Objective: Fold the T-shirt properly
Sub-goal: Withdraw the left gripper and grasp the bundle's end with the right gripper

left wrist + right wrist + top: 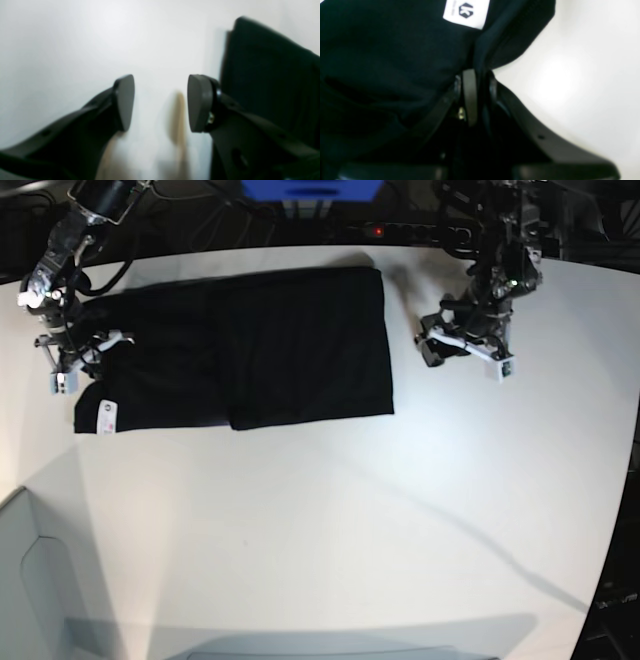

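The black T-shirt lies flat as a wide folded band across the far left part of the white table. Its small white label shows at the near left corner. My right gripper is at the shirt's left end. In the right wrist view it is shut on a fold of the black cloth, just below the white label. My left gripper is open and empty above bare table, with the shirt's edge off to its right. In the base view it sits just right of the shirt.
A blue object and dark cables lie beyond the table's far edge. A grey panel stands at the near left corner. The table's curved edge runs down the right side.
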Tool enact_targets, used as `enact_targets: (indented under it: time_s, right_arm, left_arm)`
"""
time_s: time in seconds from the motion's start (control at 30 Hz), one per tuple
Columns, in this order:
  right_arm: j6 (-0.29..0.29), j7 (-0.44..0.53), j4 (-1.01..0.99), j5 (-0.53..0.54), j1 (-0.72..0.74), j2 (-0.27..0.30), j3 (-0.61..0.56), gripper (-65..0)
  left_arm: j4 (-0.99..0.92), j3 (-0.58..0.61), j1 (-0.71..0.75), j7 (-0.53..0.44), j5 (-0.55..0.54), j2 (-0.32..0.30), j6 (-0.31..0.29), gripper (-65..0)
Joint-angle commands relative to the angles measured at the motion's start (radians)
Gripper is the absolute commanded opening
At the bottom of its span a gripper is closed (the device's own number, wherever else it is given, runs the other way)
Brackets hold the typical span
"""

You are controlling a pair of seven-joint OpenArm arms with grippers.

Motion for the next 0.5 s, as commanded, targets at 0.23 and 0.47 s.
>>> enact_targets:
  time_s: [0.23, 0.47]
  right_arm:
    - [0.014, -0.03, 0.269, -0.012, -0.034, -0.064, -0.001, -65.0]
    - [0.014, -0.03, 0.426, -0.013, -0.1, -0.124, -0.107, -65.0]
  left_arm:
    - [-0.014, 0.0, -0.027, -0.011, -0.001, 0.031, -0.004, -32.1]
    - [-0.072, 0.064, -0.087, -0.005, -0.001, 0.051, -0.004, -32.1]
